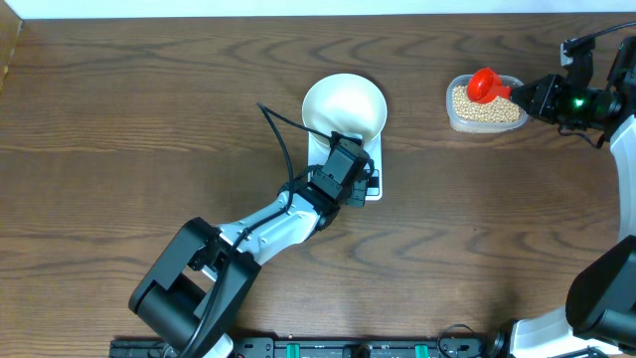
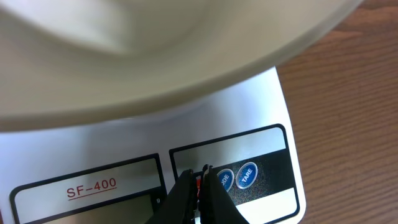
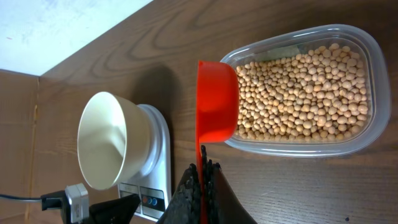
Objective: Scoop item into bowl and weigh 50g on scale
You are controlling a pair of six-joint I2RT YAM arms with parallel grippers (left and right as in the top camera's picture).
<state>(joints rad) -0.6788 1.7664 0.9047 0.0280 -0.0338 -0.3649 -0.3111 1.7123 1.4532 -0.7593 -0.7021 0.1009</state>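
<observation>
Beans (image 3: pixel 298 87) fill a clear plastic tub (image 3: pixel 380 93) just ahead of the right claw (image 3: pixel 203 169). That claw is pinched on the thin handle of a red scoop (image 3: pixel 217 102), whose cup stands on edge beyond the fingertips, over the near end of the tub; whether it touches the rim cannot be told. Ahead and to the left of that claw, the white bowl (image 3: pixel 106 140) sits on the scale (image 3: pixel 158 140).

The left claw (image 2: pixel 200 176) is pressed together, tips down at the scale's button strip with a sliver of red showing between them. A blue TARE button (image 2: pixel 246 175) lies just to its right. The bowl's rim overhangs the scale directly ahead of and above this claw. Everything stands on a dark wooden table (image 1: pixel 119 119).
</observation>
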